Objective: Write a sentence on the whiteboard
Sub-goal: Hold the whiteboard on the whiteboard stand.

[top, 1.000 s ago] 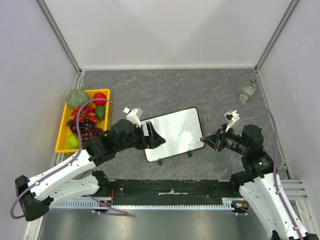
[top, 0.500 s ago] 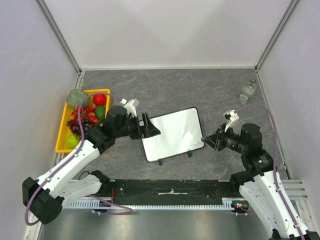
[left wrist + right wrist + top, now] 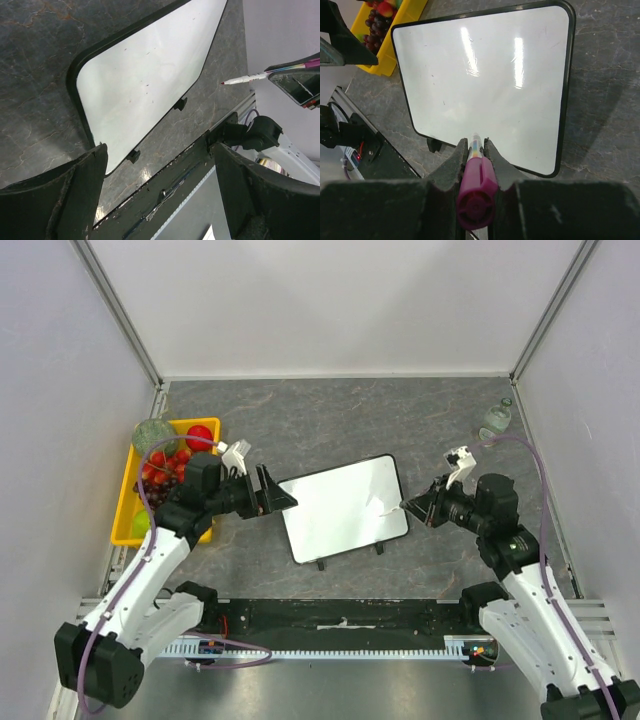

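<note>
Whiteboard (image 3: 343, 508) between left end effector (image 3: 282, 497) and right end effector (image 3: 410, 508); tray (image 3: 121, 510) left; bottle (image 3: 494, 422) back right.

Looks steeply down from high behind both arm bases in the top external view, over the whole grey marbled tabletop (image 3: 400, 420). From the left wrist, peers low and close, rightward across the small white rounded-corner board with thin black frame (image 3: 150, 75). From the right wrist, looks leftward down that board along a magenta-ended felt pen (image 3: 476, 192). Catches board in all three, pen in both wrist views, yellow plastic fruit tray (image 3: 122, 512) in top and right wrist.
</note>
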